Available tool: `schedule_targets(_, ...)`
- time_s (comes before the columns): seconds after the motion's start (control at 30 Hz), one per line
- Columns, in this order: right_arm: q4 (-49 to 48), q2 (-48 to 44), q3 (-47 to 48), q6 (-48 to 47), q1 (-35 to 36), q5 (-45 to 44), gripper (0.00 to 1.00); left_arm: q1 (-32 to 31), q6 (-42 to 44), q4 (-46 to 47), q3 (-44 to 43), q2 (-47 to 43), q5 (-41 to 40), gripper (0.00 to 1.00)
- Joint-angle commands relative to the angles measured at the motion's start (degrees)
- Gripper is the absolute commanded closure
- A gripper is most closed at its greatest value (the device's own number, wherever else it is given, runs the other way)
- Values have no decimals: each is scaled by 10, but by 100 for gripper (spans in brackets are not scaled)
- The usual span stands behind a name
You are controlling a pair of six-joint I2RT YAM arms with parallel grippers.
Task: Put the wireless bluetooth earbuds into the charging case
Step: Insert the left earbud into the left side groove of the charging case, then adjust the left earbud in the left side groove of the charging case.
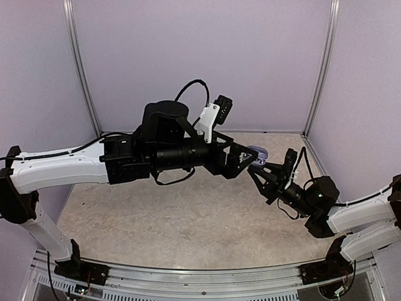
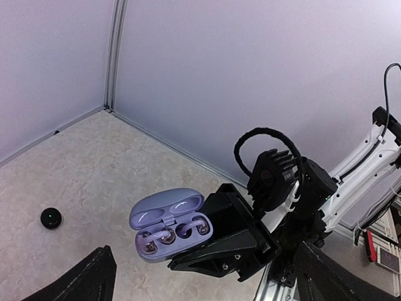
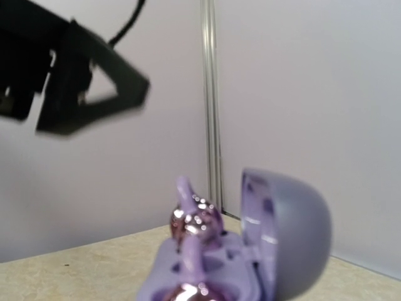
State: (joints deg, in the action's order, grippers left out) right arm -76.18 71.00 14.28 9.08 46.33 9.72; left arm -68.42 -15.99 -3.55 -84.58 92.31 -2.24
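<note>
Sitting in the wells of the open lilac charging case [image 2: 170, 209], both earbuds [image 2: 175, 233] looked nearly home; one seemed slightly proud. We noted the right gripper [image 1: 263, 170] pinching the case aloft over the counter [image 2: 94, 169], left gripper [image 1: 249, 159] spread wide just beside it. Our judgement: press each bud straight down, gently, with the case braced.

Soft even light; rt wrist blurry
</note>
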Motion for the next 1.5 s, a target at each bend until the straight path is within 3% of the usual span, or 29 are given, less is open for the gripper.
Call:
schedule_targets(0.0,18,-30,0,0,3,23,100,6,86,41,32,-76,-33,1)
schedule_targets(0.13,48,-55,1,-2,3,54,100,35,170,-42,27,-105,55,3)
schedule_targets(0.3,83,-80,3,-1,3,100,100,30,283,-134,9,-107,110,29)
schedule_targets(0.53,117,-98,9,4,3,153,100,4,363,-177,5,-86,111,50)
schedule_targets(0.83,120,-86,18,17,3,207,100,-12,418,-201,-15,-51,95,63)
schedule_targets(1.47,138,-79,32,3,8,232,100,-19,432,-204,-46,-11,79,79)
